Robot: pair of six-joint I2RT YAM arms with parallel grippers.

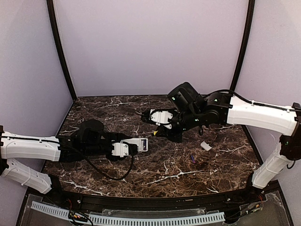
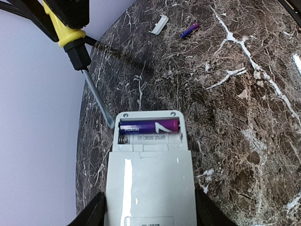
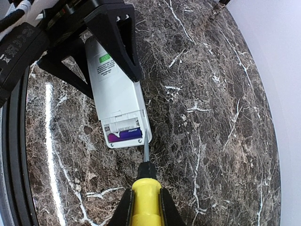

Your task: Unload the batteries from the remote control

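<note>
The white remote control lies back up between the fingers of my left gripper, which is shut on its sides; it also shows in the top view and the right wrist view. Its battery bay is open. One purple battery sits in the slot nearest the end, also seen in the right wrist view; the other slot is empty. A second purple battery lies loose on the table. My right gripper is shut on a yellow-handled screwdriver, its tip at the bay's corner.
The small white cover piece lies on the marble table right of centre, close to the loose battery; it also shows in the left wrist view. Purple walls enclose the table on three sides. Both arms meet near the table's middle.
</note>
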